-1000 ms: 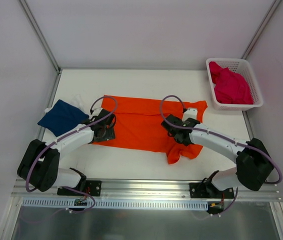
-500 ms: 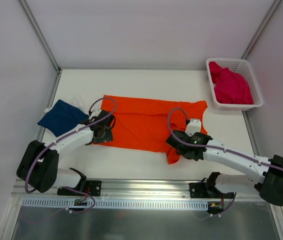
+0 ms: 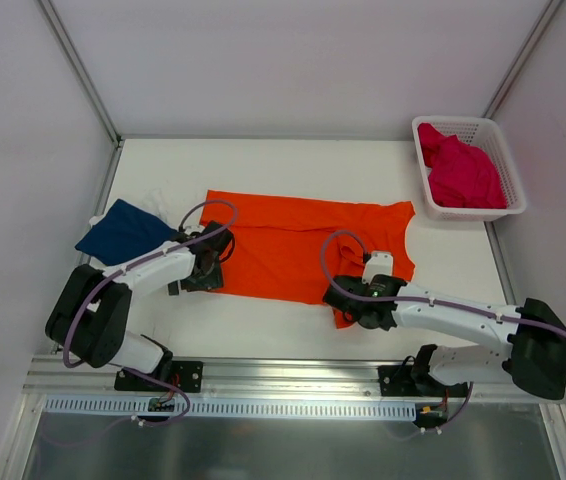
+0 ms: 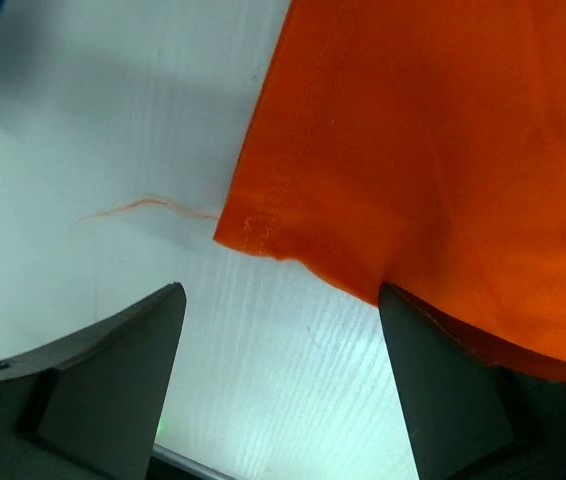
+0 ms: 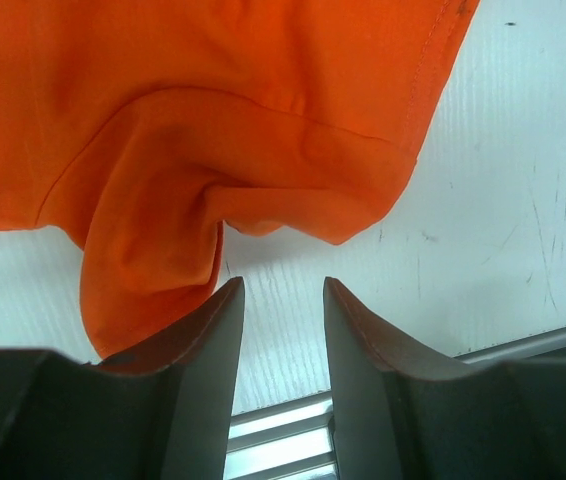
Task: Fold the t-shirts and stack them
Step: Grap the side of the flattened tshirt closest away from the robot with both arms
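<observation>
From above, we see the orange t-shirt spread flat on the table, lying between the two grippers. The left gripper is at its left hem corner and the right gripper at the bunched sleeve on its near edge. The navy t-shirt lies just to the outer side of the left gripper, apart from the orange one. The magenta t-shirt sits heaped in the white basket, well beyond the right gripper at the far right corner.

In the left wrist view, the left gripper has its jaws spread wide, with bare table between them. The hem corner of the orange t-shirt lies just ahead of the tips, and its edge runs down to the right-hand finger. We cannot tell whether cloth and finger touch. A loose orange thread lies ahead of the other finger.

In the right wrist view, the right gripper has its jaws parted by a narrow gap and holds nothing; only table shows between them. The folded sleeve of the orange t-shirt hangs just ahead of the tips. Its lowest point reaches the outer side of the left-hand finger. A metal rail shows behind the jaws.
</observation>
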Tool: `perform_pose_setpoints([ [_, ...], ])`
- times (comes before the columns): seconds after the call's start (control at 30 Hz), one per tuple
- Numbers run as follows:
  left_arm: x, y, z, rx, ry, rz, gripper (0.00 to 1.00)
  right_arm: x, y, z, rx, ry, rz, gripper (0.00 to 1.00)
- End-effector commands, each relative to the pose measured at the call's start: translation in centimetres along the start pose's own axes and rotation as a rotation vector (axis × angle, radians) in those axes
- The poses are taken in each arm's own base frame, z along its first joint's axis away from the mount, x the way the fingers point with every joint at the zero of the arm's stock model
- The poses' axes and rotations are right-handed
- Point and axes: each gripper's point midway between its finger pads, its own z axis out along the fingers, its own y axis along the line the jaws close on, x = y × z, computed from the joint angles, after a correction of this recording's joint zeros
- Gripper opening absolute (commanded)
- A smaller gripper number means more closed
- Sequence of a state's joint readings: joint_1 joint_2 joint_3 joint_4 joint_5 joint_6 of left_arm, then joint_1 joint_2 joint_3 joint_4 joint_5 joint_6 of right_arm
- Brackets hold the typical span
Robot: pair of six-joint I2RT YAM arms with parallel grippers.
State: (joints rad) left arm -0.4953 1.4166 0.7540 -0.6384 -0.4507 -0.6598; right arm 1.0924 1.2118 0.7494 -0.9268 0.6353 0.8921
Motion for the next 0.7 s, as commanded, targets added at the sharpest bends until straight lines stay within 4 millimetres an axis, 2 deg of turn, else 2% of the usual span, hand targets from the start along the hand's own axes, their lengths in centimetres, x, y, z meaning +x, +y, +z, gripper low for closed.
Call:
perform_pose_setpoints([
  [0.0,0.7,-0.2,0.5,-0.029,0.073,-0.012,0.79,0.0,0.7,-0.5,-0.016,0.0,0.026,0.41],
  [0.13,0.4,-0.6,1.0,-0.046,0.088,0.005,0.74,0.7,0.8,-0.1,-0.014,0.012,0.025,0.41],
  [0.27,0.2,-0.3,0.9,-0.051,0.074,-0.011,0.5,1.1,0.7,0.0,-0.024,0.012,0.033,0.41],
  [0.5,0.8,-0.3,1.2,-0.051,0.107,0.009,0.53,0.8,0.4,-0.3,-0.039,0.0,0.048,0.41],
  [0.6,0.6,-0.3,0.6,-0.022,0.088,-0.014,0.6,0.7,0.0,-0.4,-0.031,-0.006,0.048,0.41],
  [0.67,0.4,-1.0,-0.3,0.035,0.082,-0.034,0.61,0.6,-0.2,-0.4,-0.021,-0.01,0.049,0.41],
])
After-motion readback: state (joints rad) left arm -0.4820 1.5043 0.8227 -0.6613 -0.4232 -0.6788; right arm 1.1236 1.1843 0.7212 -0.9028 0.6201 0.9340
